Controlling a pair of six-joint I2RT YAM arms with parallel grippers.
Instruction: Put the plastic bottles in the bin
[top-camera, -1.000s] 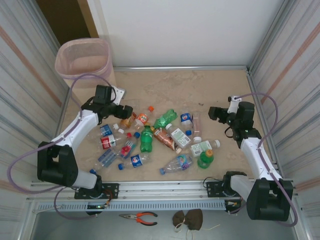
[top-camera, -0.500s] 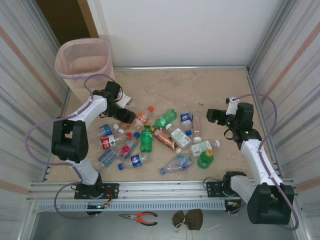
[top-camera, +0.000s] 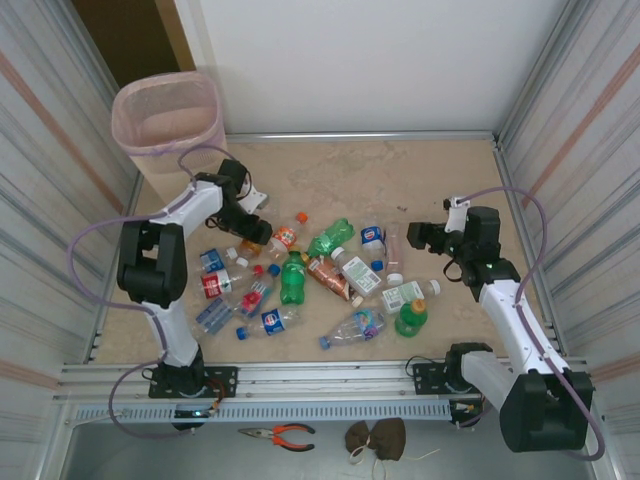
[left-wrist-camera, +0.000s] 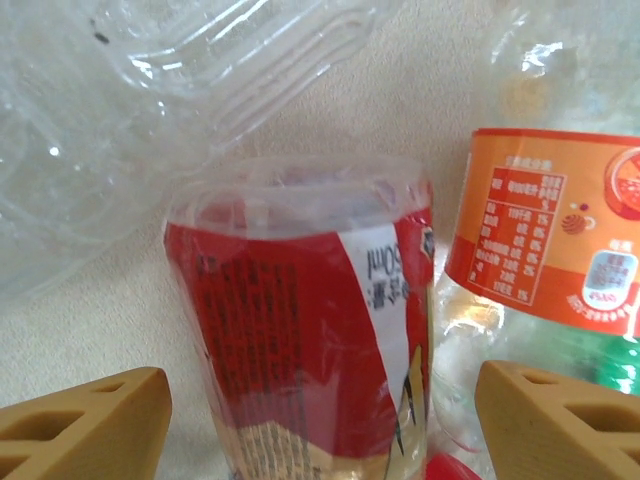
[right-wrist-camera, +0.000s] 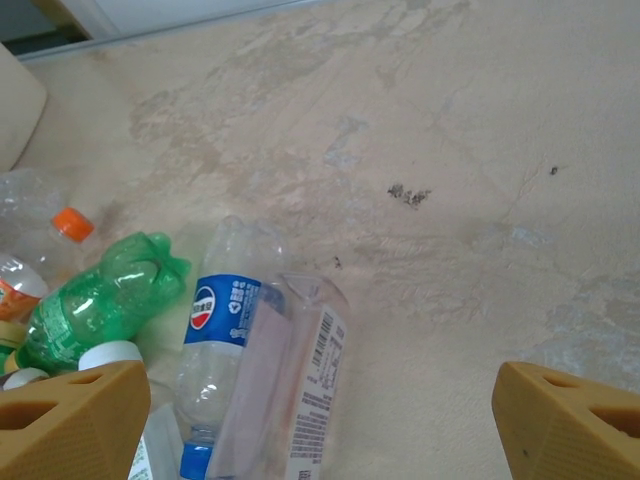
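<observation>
1. Both are released: the left end effector (left-wrist-camera: 320, 430) straddles a red-labelled bottle (left-wrist-camera: 300, 330), and the right end effector (right-wrist-camera: 320, 420) hovers empty.
2. Plastic bottles (top-camera: 300, 275) lie scattered mid-surface (top-camera: 400, 180); the bin (top-camera: 150, 165) stands at the far-left corner.

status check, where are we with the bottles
Left gripper open around red-label bottle, not clamped. Right gripper open, empty. Plastic bottles lie on the table; bin far left. Orange-label bottle crowds the left pick.
</observation>
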